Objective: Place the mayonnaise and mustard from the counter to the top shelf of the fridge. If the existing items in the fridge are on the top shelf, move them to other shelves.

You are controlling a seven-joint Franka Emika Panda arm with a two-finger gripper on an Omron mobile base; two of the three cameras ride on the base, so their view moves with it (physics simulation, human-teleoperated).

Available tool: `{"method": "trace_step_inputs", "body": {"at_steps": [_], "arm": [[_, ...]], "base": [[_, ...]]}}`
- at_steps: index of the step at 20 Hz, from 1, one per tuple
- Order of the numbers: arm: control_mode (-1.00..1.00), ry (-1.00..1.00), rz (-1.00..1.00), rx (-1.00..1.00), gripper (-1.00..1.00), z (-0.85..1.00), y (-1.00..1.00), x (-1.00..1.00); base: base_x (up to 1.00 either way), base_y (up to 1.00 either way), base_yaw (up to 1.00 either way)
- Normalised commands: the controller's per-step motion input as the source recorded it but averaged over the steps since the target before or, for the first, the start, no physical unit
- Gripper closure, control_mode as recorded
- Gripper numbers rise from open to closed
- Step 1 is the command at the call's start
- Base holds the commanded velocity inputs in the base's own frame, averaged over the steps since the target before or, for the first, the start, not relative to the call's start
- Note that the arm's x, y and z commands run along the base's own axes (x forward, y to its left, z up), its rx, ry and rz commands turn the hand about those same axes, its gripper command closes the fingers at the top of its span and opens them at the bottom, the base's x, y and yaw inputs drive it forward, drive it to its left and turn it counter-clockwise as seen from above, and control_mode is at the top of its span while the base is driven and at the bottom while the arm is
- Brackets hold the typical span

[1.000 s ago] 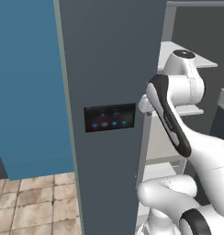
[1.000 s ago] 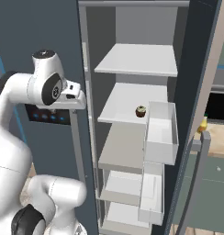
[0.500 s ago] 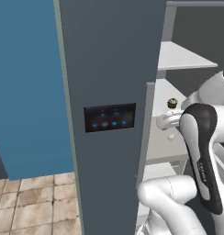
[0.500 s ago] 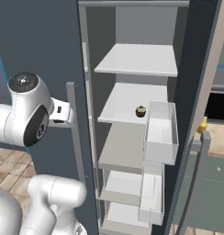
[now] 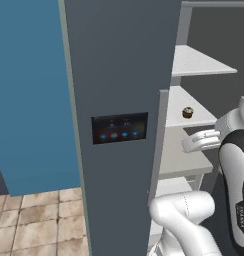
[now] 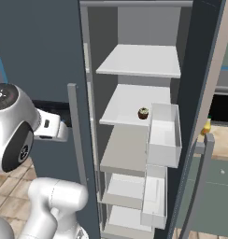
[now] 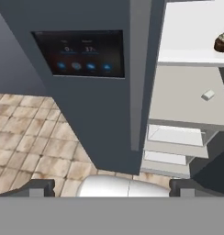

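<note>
Lower now than a second ago, the arm has swung down, and its big round joint sits at the left edge of the right base view. The fingers (image 7: 112, 188) are spread wide at the bottom of the hand view, and they hold nothing. Past them, in the middle of that view, stands the fridge (image 7: 100, 128) with its black panel (image 7: 79, 53) of blue lights. Its door is open. At the upper right of the hand view the cupcake (image 7: 222, 42) sits on the second shelf (image 7: 187, 36). The small white block (image 7: 208, 95) lies on the shelf below it. In the right base view the top shelf (image 6: 139, 60) is near the top middle. The mustard (image 6: 207, 126) stands on the worktop (image 6: 223, 135) at the right edge.
</note>
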Motion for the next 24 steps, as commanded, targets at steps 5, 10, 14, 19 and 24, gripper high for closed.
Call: {"method": "trace_step_inputs", "body": {"at_steps": [5,10,14,19,24], "arm": [[-1.0,0.0,0.0,0.0,-1.0,0.0,0.0,0.0],[1.0,0.0,0.0,0.0,-1.0,0.0,0.0,0.0],[1.0,0.0,0.0,0.0,-1.0,0.0,0.0,0.0],[1.0,0.0,0.0,0.0,-1.0,0.0,0.0,0.0],[1.0,0.0,0.0,0.0,-1.0,0.0,0.0,0.0]], "base": [[0.0,0.0,0.0],[-0.06,0.0,0.0],[-0.4,0.0,0.01],[-0.58,0.0,0.01],[-0.75,0.0,0.0]]}}
